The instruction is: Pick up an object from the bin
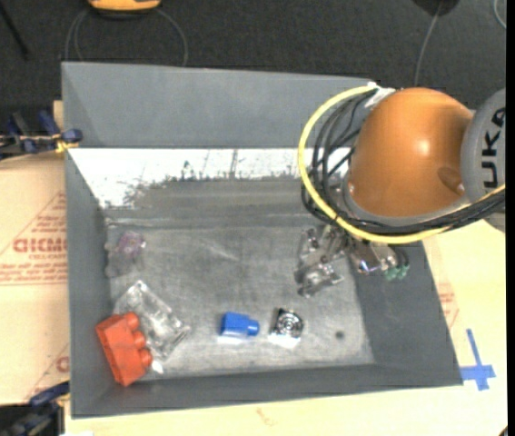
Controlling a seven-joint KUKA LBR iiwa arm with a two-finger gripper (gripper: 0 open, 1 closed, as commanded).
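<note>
My gripper (316,271) hangs low over the right half of the bin floor, its metal fingers pointing down just under the orange wrist cover. Whether anything sits between the fingers is hidden. A small black-and-silver round piece (286,325) lies on the floor just below and left of the gripper. Left of that lies a small blue and white block (237,326).
An orange-red block (123,348) sits in the bin's front left corner with a clear plastic piece (154,321) leaning against it. A small pale purple clear thing (128,246) lies by the left wall. The arm and its cables cover the bin's right rear.
</note>
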